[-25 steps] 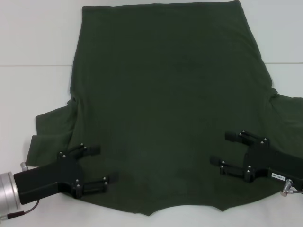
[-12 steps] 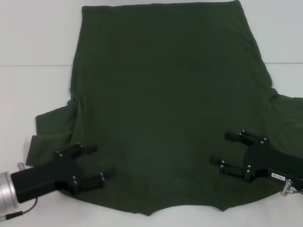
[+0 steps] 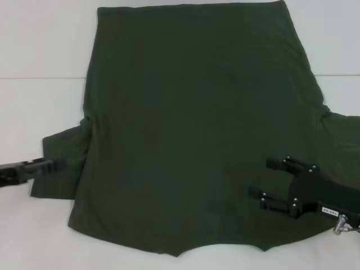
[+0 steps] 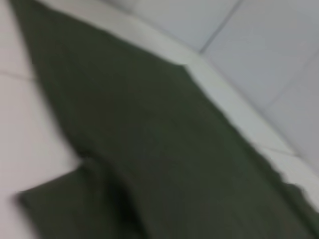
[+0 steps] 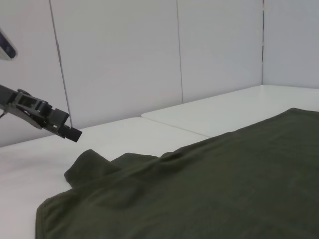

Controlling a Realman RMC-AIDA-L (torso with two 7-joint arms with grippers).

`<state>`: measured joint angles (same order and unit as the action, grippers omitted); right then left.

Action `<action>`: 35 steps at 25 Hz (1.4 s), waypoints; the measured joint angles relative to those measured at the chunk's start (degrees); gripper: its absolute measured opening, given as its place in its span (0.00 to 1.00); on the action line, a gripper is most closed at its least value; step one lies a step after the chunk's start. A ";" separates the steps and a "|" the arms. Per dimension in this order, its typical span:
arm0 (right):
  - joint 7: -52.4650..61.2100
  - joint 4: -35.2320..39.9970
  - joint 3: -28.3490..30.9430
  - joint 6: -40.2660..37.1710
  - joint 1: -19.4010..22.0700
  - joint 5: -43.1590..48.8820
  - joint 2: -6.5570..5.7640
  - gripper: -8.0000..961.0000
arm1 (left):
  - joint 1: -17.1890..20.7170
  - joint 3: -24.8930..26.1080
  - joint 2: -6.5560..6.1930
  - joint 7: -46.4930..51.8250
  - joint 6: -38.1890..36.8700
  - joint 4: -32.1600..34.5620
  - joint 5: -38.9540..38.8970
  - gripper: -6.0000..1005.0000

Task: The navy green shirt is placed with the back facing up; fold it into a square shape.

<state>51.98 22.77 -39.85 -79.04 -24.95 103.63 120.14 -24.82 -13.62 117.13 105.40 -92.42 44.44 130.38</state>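
Even, bright light is cast overhead; the left gripper is heavily blurred beside the shirt.

A white table (image 3: 45, 50) fills the head view, with a thin seam (image 3: 39, 77) running straight across it (two tops butted together, it seems). Behind it, in the right wrist view, stands a pale panelled wall (image 5: 119, 59) split by dark vertical joints. The light is soft and even.

Plain dark olive-green shirt (image 3: 191, 124), white table (image 3: 39, 50), black tools
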 joint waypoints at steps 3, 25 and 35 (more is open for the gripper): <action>0.08 -0.03 -0.05 -0.05 -0.01 0.11 0.02 0.90 | -1.66 0.69 -0.98 5.31 4.53 1.36 5.34 0.93; 0.75 -0.64 -0.05 -0.17 -0.55 0.10 0.00 0.90 | -3.43 -2.46 -0.93 8.19 17.59 -4.45 7.53 0.89; 0.75 -0.62 -0.14 -0.24 -0.66 0.05 0.00 0.90 | -3.75 -3.08 -0.75 8.30 18.76 -5.34 7.60 0.86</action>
<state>52.73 22.15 -39.99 -79.28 -25.62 103.68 120.14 -28.57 -16.69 116.37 113.70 -73.65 39.10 137.98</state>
